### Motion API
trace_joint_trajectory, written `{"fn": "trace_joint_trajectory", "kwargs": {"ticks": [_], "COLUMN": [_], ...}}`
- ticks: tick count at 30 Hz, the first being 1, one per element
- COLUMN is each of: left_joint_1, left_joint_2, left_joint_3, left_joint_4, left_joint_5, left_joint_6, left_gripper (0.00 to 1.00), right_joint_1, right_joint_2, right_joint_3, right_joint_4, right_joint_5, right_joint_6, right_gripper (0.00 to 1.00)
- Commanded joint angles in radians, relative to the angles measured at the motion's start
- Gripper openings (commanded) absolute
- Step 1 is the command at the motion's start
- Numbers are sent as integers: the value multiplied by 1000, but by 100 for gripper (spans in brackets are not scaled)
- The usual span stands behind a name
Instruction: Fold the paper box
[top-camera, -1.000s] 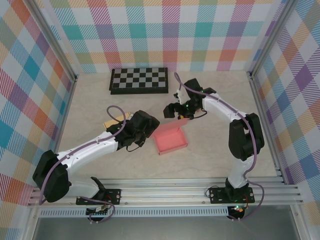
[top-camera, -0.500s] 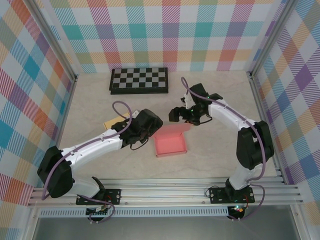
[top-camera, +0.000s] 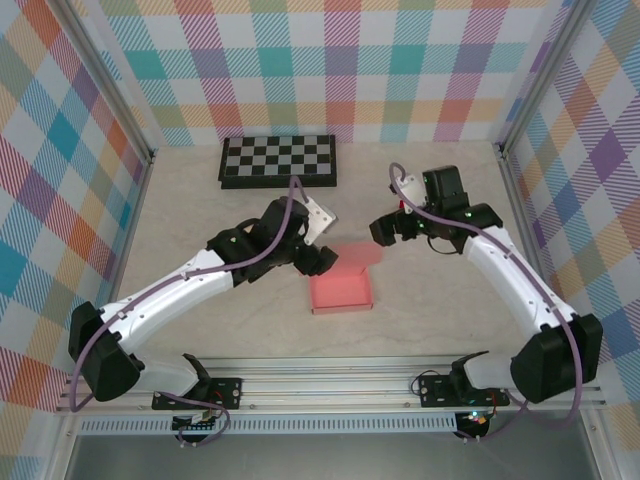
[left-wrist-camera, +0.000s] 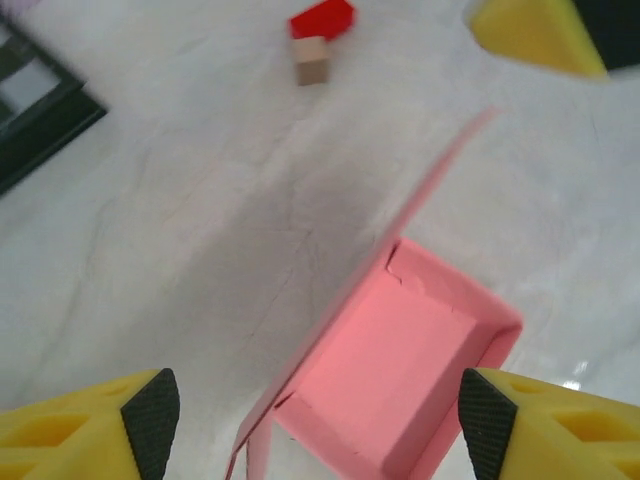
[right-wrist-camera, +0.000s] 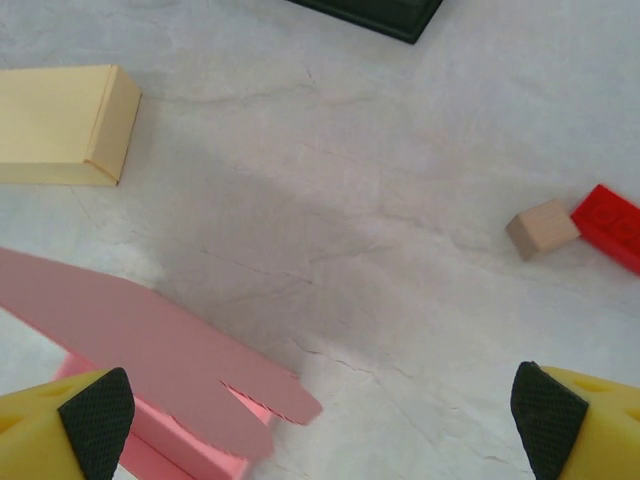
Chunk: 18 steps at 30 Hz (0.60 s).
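Box (left-wrist-camera: 395, 385) sits open between the left fingers (left-wrist-camera: 95, 420), touching neither.

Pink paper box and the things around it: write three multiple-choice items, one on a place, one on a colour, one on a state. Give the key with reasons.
1. Where does the chessboard lie?
A) at the far edge of the table
B) inside the box
C) at the near edge, between the arms

2. What colour is the brick beside the wooden cube?
A) blue
B) red
C) green

3. In what state is the pink paper box?
A) shut
B) open, with its lid raised
C) crushed flat

Key:
1 A: the top view shows it at the far edge.
2 B: the right wrist view shows it red next to the cube.
3 B: the left wrist view looks straight into its bare inside.
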Motion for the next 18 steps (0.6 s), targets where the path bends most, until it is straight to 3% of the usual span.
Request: {"fn": "trace_joint_trajectory", "kwargs": {"ticks": [1, 5, 9, 14, 16, 18], "left_joint_1": [1, 48, 49, 47, 43, 41], "left_joint_2": [18, 141, 245, 348, 375, 400], "left_joint_3": [5, 143, 226, 303, 323, 338], "left_joint_4": [11, -121, -184, -229, -243, -254], "left_joint_5": [120, 237, 287, 306, 313, 308], "left_joint_6": [428, 477, 490, 489, 504, 520], "left_gripper": [76, 71, 62, 51, 43, 28], "right_joint_1": [-8, -20, -42, -112, -118, -119], "right_joint_2": [-54, -108, -112, -103, -114, -143], "right_joint_3": [-55, -121, -154, -183, -226, -300], "right_joint_4": [79, 126, 141, 171, 204, 259], "right_joint_5": [-49, -86, -125, -209, -262, -300], "right_joint_6": [-142, -190, -191, 4, 24, -1], "right_gripper": [100, 100, 95, 85, 85, 85]}}
